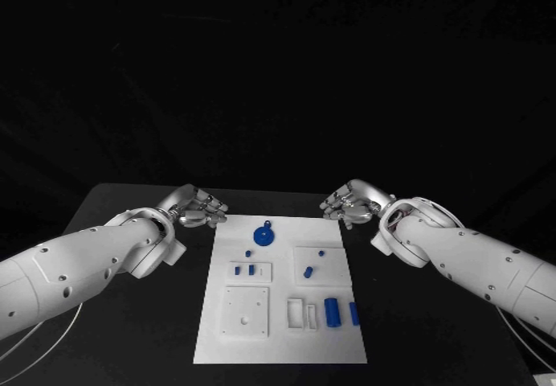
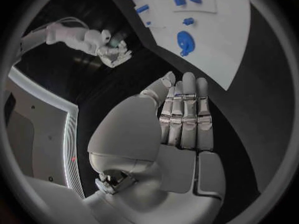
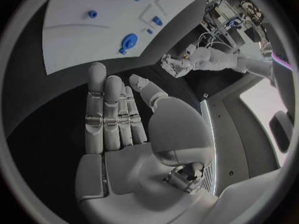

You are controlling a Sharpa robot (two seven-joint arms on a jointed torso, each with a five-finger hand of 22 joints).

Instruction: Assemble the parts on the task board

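Resting on the black table, the task board seemingly lies flat.

A flat white rectangular task board lies in the middle of the black tabletop, its long side running away from the robot. Near its far edge lies a round blue disc-shaped part with a small lug, apart from the rest. Small blue pegs stand on raised white square plates mid-board, and two blue cylinders lie nearer the robot beside white blocks.
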